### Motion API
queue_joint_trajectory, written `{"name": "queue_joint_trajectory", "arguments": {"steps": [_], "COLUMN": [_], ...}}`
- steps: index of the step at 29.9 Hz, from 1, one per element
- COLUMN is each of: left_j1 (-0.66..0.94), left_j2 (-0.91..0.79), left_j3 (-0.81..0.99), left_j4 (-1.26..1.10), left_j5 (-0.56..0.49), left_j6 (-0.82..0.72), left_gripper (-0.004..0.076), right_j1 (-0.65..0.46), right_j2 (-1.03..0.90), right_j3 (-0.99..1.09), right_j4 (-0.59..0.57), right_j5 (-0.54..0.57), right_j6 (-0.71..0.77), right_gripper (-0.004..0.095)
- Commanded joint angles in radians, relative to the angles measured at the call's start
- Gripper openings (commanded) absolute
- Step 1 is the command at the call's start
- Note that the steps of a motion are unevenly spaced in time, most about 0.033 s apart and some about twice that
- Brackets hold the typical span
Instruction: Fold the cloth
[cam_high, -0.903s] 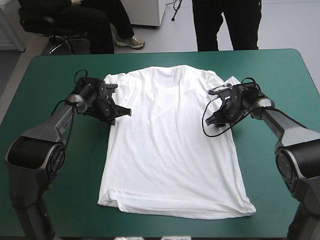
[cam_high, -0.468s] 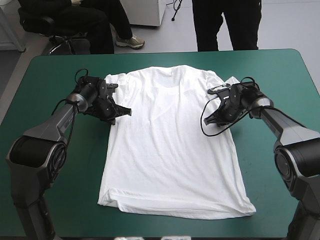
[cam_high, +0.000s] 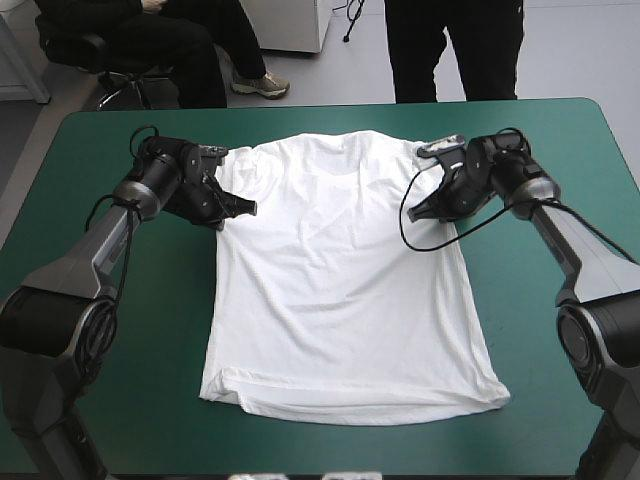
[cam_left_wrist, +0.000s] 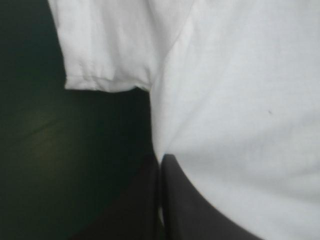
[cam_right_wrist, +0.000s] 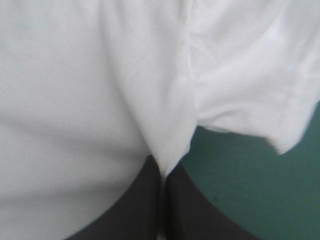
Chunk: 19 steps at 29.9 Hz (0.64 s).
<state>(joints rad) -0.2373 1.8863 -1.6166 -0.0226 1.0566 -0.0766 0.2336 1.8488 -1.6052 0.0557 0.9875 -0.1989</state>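
Both grippers are pinching the T-shirt (cam_high: 340, 290), their black fingers pressed together on the cloth. You see it with its upper part lifted off the teal-green cover (cam_high: 90, 140) and the hem end still on it, its long axis running from hem at the near edge to collar at the far edge. The left gripper (cam_high: 248, 208) grips the side just under the left sleeve (cam_left_wrist: 105, 45), and the right gripper (cam_high: 407, 216) does so under the right sleeve (cam_right_wrist: 250, 90) (each equally near its side). The body lies between them, so I judge both sides must travel together.

table (cam_high: 560, 400): teal-green cover | floor (cam_high: 585, 50): pale grey | beyond: white cabinet (cam_high: 290, 25), black chair (cam_high: 122, 85)
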Motion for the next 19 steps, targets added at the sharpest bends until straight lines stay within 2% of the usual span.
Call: {"name": "queue_joint_trajectory", "arguments": {"steps": [1,10,19], "left_j1": [-0.003,-0.003,-0.003], "left_j2": [-0.14,-0.342,-0.51], "left_j3": [-0.052,-0.12,-0.202], "left_j4": [0.003,0.003,-0.02], "left_j5": [-0.002,0.01,0.046], "left_j6": [0.017,0.034,0.058], "left_gripper": [-0.0017,-0.0017,-0.0017], "right_j1": [-0.002,-0.002,-0.002], "right_j2": [-0.102,-0.249,-0.43], "right_j3": [-0.128,-0.299,-0.314], "right_j4": [-0.001,0.0,0.004], "right_j5": [0.05,0.103,0.111], "right_j6": [0.007,0.032,0.039], "right_gripper": [-0.0017,-0.0017,-0.0017]}}
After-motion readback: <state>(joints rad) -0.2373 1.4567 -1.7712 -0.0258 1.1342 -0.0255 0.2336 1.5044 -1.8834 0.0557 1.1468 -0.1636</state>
